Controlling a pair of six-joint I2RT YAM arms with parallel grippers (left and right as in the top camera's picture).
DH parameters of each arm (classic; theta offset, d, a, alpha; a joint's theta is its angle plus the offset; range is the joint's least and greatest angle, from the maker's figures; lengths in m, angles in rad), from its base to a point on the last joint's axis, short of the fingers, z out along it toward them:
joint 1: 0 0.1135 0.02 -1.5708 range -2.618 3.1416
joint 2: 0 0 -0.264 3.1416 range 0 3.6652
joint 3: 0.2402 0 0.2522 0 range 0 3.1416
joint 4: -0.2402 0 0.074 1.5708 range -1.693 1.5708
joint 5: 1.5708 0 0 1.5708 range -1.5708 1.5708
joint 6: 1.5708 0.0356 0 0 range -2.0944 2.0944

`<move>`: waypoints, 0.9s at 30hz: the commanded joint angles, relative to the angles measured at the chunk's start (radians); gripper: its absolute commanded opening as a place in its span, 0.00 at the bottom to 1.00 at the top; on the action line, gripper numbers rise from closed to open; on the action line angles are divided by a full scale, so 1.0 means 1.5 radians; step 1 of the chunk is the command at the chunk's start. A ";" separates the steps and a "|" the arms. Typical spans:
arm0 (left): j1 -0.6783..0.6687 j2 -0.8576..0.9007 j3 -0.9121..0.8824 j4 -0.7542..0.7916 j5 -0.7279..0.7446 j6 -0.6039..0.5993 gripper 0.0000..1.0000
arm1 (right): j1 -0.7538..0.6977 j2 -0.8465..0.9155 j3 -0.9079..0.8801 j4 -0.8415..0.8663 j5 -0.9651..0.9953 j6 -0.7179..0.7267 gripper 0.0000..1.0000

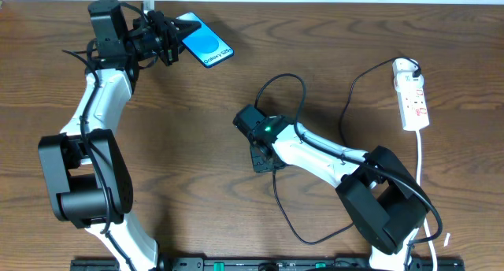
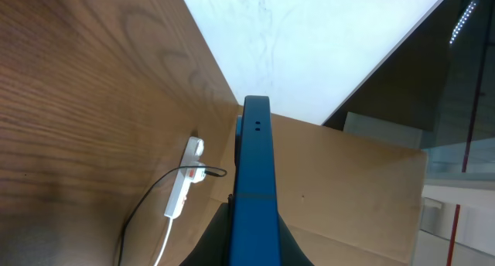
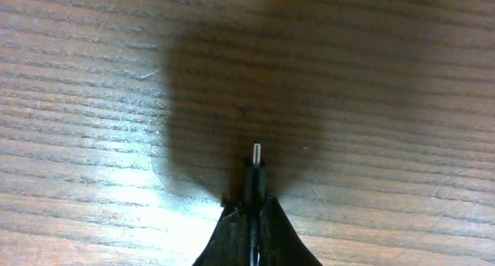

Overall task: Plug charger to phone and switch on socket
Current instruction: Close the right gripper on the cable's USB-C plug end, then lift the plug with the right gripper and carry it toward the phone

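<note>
Left hand (image 1: 169,41) pinching phone (image 1: 206,41) by one end, screen up, far left of socket (image 1: 413,98). Right hand (image 1: 264,159) pressed together on charger (image 3: 255,173) plug, metal tip poking forward, over desk (image 1: 197,145), left of socket, nearer than phone. Black cable loops back to socket.

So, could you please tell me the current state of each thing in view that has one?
phone: screen lit, clamped in the left gripper, nothing plugged in.
charger: plug tip pinched in the right gripper, cable slack on the table.
socket: flat on the table; on or off cannot be told.
left gripper: shut on the phone.
right gripper: shut on the charger.
</note>
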 commanded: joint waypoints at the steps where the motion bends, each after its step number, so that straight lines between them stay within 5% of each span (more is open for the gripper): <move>1: 0.004 -0.025 0.010 0.004 0.022 0.004 0.08 | -0.009 0.035 -0.009 0.002 0.031 -0.003 0.01; 16: 0.004 -0.025 0.010 0.004 0.022 0.004 0.07 | -0.143 0.035 0.180 -0.028 -0.166 -0.108 0.01; 27: 0.004 -0.025 0.010 0.005 0.003 0.010 0.08 | -0.291 0.035 0.255 0.159 -0.517 -0.084 0.01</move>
